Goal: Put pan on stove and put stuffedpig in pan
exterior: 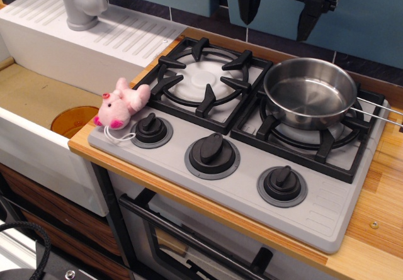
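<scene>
The shiny steel pan [310,92] sits on the right burner of the grey stove [318,214], its wire handle pointing right. The pink stuffedpig [121,104] lies on the stove's left front corner, next to the left knob, its white string loop trailing forward. My gripper [280,11] hangs high at the top of the view, above and behind the pan, its two black fingers spread apart and empty.
The left burner [204,78] has nothing on it. Three black knobs [211,154] line the stove front. A white sink unit [38,66] with a grey faucet [82,3] lies to the left, with an orange object [72,119] in the basin. The wooden counter [384,223] surrounds the stove.
</scene>
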`<state>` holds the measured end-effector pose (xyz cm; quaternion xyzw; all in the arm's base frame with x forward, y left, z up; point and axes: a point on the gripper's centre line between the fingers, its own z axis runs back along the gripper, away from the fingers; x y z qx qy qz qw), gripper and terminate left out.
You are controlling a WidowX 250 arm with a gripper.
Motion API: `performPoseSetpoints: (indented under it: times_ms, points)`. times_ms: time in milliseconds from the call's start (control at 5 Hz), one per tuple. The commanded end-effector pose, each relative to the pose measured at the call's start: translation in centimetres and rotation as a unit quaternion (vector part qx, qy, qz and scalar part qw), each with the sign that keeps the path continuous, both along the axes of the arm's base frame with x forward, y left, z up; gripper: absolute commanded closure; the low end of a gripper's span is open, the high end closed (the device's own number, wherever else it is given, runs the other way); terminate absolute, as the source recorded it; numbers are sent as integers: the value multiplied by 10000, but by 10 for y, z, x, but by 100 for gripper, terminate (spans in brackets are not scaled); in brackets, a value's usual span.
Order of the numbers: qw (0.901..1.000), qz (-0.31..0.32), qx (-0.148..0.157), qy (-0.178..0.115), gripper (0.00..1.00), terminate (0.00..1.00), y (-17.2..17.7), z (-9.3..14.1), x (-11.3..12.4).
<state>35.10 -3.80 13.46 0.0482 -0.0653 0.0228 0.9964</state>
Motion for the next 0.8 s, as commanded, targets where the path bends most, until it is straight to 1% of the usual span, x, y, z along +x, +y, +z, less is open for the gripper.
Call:
performPoseSetpoints:
  times_ms: [0, 200, 600]
  points:
    - [10000, 0, 0, 0, 0, 0, 0, 0, 0]
    - [9998, -67, -100, -170, 0, 0, 1, -20, 6]
    - [9983, -217, -267, -469, 0, 0, 3, -53, 16]
